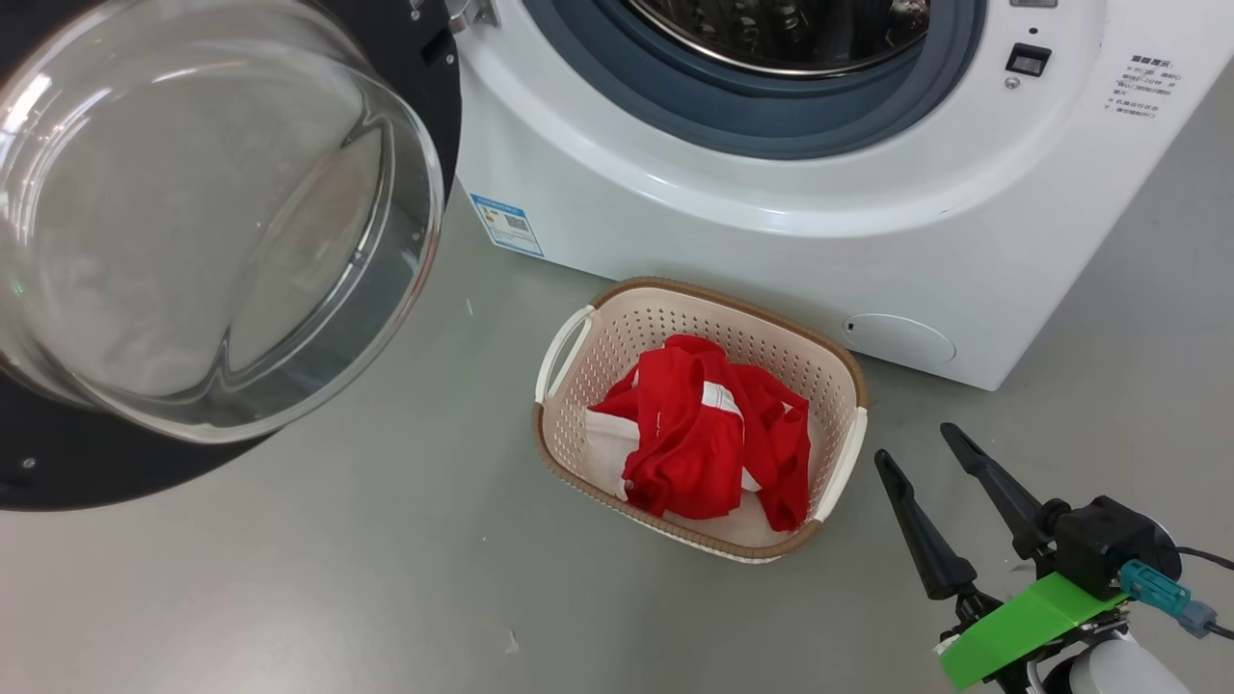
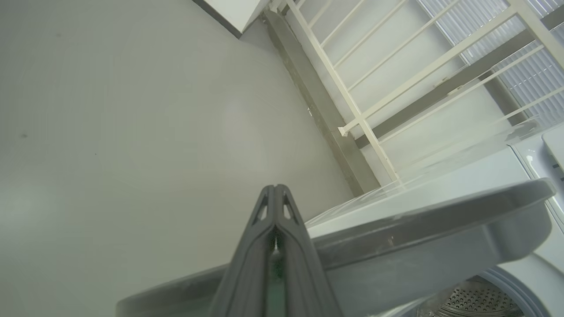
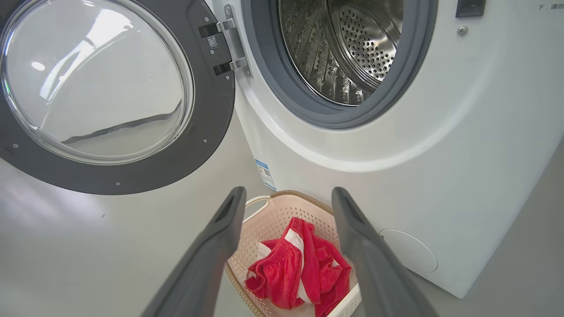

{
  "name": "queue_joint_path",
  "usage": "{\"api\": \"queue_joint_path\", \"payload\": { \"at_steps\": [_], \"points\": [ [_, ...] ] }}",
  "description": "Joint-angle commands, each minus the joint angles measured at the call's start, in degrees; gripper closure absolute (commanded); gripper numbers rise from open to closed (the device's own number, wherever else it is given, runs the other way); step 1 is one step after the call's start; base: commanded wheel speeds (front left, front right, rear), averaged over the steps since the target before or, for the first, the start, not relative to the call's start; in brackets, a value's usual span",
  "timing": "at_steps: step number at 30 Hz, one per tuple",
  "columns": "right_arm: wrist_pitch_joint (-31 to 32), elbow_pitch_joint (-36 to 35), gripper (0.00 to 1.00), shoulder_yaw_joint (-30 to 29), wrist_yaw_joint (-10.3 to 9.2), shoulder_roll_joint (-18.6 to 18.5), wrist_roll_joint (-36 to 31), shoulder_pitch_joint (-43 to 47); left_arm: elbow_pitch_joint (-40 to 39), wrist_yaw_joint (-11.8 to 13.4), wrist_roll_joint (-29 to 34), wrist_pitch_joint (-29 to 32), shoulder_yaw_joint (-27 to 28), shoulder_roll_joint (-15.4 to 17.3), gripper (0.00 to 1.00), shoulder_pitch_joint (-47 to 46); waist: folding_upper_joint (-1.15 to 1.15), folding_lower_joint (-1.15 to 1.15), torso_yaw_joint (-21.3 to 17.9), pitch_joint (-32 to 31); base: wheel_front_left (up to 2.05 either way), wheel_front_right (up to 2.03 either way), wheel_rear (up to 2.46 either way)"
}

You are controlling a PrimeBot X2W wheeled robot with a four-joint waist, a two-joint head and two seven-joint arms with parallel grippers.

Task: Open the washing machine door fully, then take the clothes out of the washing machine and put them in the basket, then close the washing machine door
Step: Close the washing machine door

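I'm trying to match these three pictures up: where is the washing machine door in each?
Head view: door, upper left, swung open.
Left wrist view: door, its grey rim crossing the lower part.
Right wrist view: door, upper left.
Shared landmark: steel drum.

In my head view the washing machine takes the upper right, and its door stands out across the upper left. The basket sits on the floor at centre, just before the machine's front, with the clothes lying in it. My right gripper is at lower right, beside the basket and apart from it.
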Motion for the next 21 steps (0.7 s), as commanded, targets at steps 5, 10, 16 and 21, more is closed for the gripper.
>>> {"api": "queue_joint_path", "payload": {
  "at_steps": [5,10,16,21],
  "points": [
    [-0.37,-1.48,0.0,0.98,0.36,-0.73,-0.89,-0.92,-1.16,-0.18,-1.0,5.82,-0.21,3.5,1.0,-0.38,0.0,0.0,-0.2,0.02,0.0,0.0,0.0],
    [-0.37,-1.29,0.0,0.84,0.36,-0.31,-0.86,-0.65,-3.54,-1.24,-1.4,12.02,-1.98,3.03,1.0,1.15,0.0,0.0,-0.29,-0.83,0.0,0.0,0.0],
    [-0.37,-1.35,0.0,-0.01,0.36,0.19,-0.8,0.1,-10.42,-2.11,-3.39,23.35,-4.8,2.55,1.0,4.31,0.0,0.0,-0.13,-2.38,0.0,0.0,0.0],
    [-0.37,-1.51,0.0,-1.08,0.36,0.65,-0.79,0.93,-20.09,-2.24,-7.1,32.44,-6.89,2.3,1.0,8.59,0.0,0.0,-0.01,-4.01,0.0,0.0,0.0]
  ]
}}
